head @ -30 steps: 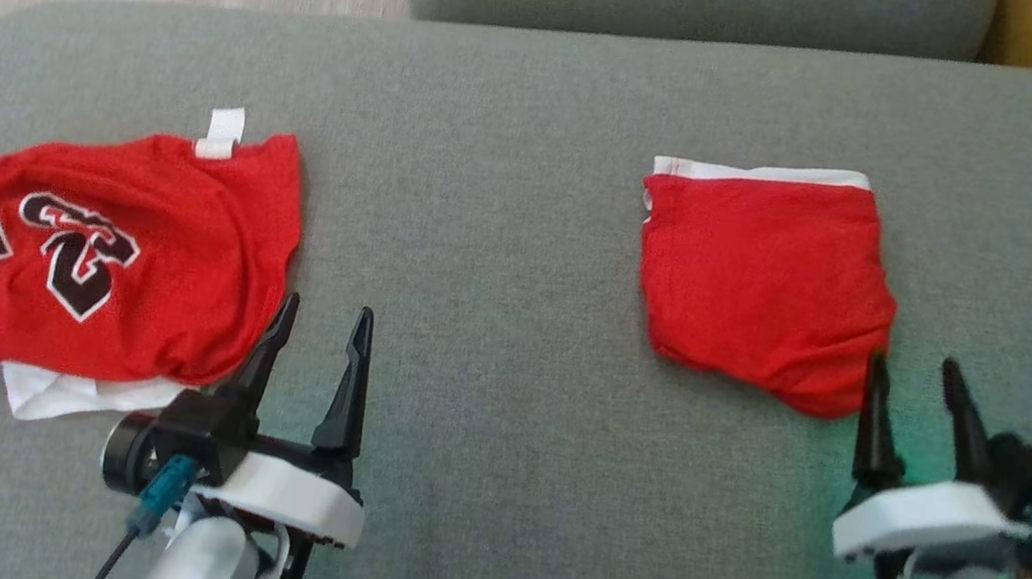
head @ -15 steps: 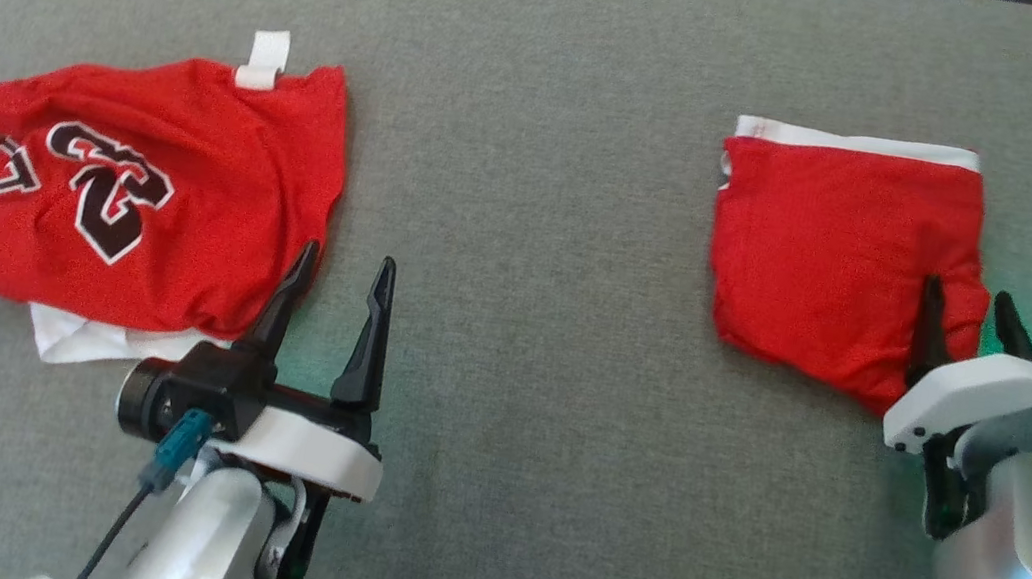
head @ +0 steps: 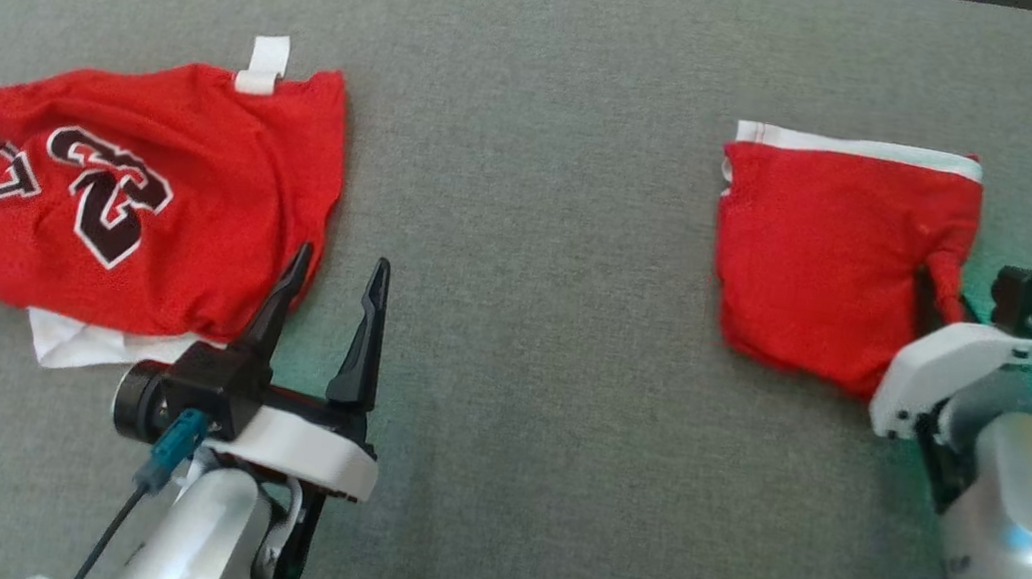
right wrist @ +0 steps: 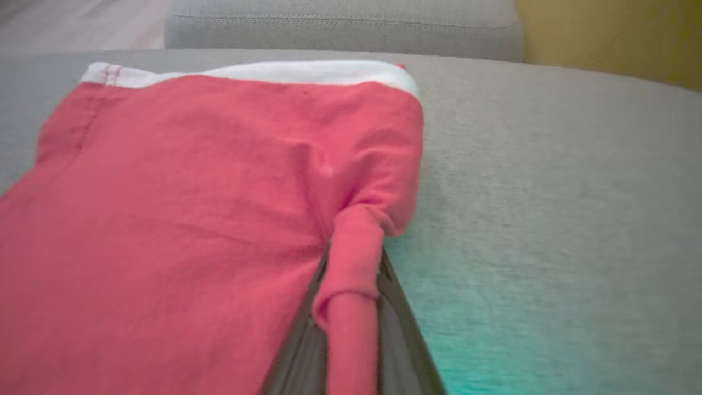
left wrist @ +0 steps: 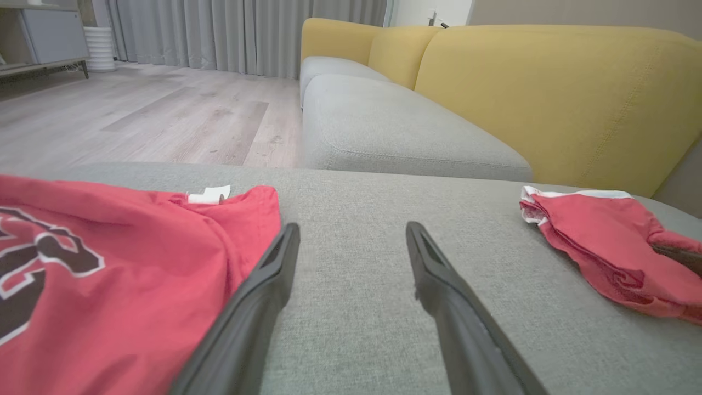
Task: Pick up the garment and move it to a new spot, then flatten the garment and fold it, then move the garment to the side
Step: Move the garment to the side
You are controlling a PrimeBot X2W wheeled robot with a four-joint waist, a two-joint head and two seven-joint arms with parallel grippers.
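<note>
My right pincer [head: 945, 289]: newly clenched on folded garment [head: 814, 251], right edge; carrying aside may begin. Left pincer [head: 329, 289]: released, well left of it.

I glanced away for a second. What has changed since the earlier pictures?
The right gripper advanced onto the near right edge of the folded red garment and shut, pinching up a ridge of cloth. The left gripper stayed open beside the numbered red jersey; both garments lie where they were.
</note>
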